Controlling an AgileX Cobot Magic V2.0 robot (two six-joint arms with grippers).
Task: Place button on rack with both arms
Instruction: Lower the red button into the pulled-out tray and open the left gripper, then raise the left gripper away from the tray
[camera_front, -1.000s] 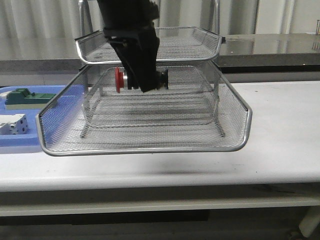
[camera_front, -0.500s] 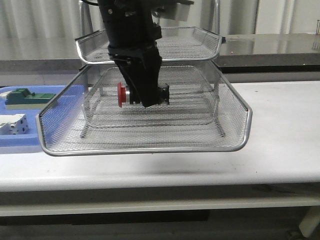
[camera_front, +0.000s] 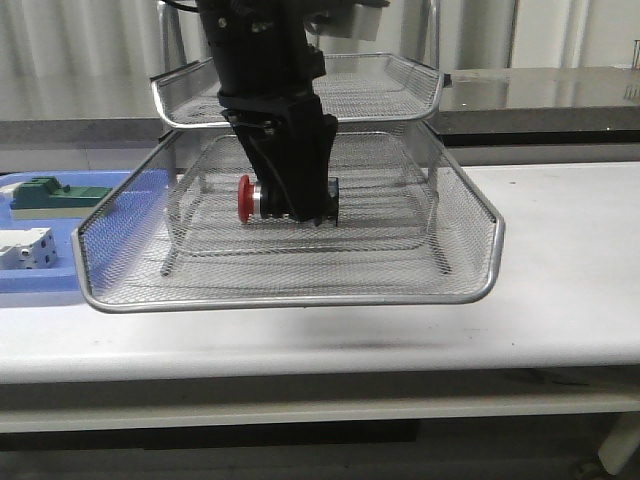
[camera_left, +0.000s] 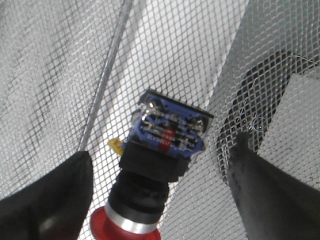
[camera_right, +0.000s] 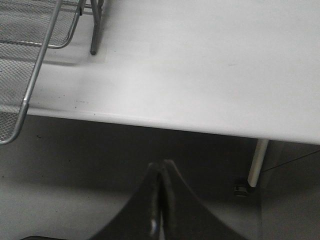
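Note:
The button (camera_front: 246, 196), with red cap, black body and blue rear block, lies sideways on the mesh of the rack (camera_front: 290, 298), in a tray under the top tier. My left gripper (camera_front: 298, 212) reaches down over it. In the left wrist view the button (camera_left: 160, 160) sits between the two black fingers (camera_left: 50, 200), which stand wide apart and clear of it, so the gripper is open. The rack's mesh (camera_left: 60, 60) fills that view. My right gripper (camera_right: 161, 167) is shut and empty, out past the table's front edge, right of the rack's corner (camera_right: 30, 30).
A flat blue tray (camera_front: 40, 285) lies left of the rack with a green block (camera_front: 45, 195) and a white boxy switch (camera_front: 25, 248). The white table (camera_front: 570, 250) runs on to the right. A table leg (camera_right: 257, 162) shows near the right gripper.
My left gripper came down with the button into the tray under the top tier. Its jaws have spread apart and let the button go onto the mesh.

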